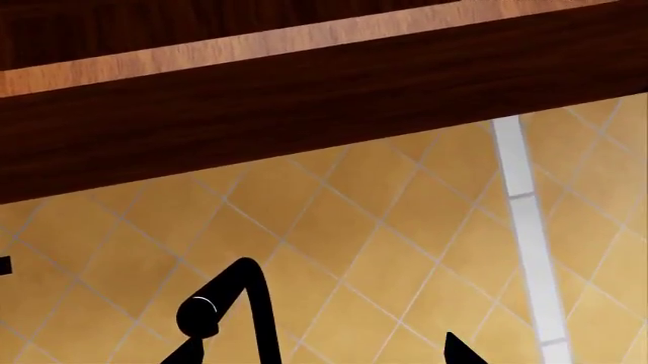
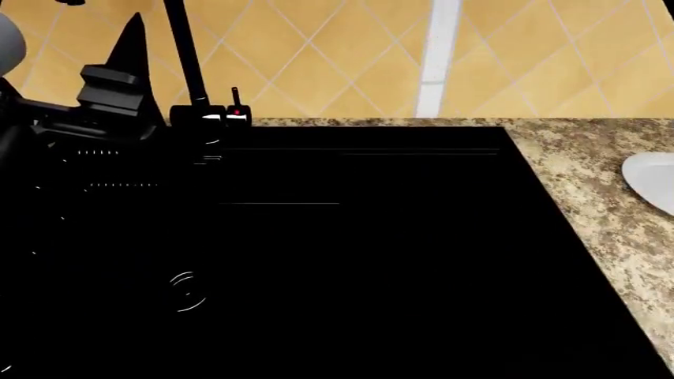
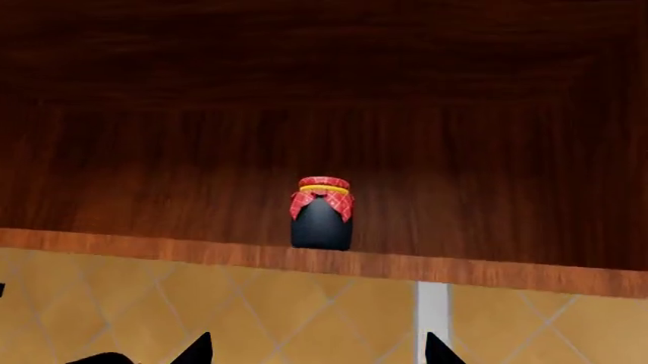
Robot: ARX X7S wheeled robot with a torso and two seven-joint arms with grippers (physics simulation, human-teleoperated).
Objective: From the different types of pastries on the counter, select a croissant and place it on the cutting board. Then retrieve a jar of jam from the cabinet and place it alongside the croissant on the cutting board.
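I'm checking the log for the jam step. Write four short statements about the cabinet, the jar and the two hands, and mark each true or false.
1. The jar of jam stands upright on the cabinet shelf. True.
2. The right hand is shut on the jar. False: its fingertips are spread apart below the shelf edge, clear of the jar.
3. The jar's lid is red with a yellow band under it. True.
4. A white plate sits in the cabinet beside the jar. False: in the head view it lies on the granite counter; the jar is alone on the shelf.
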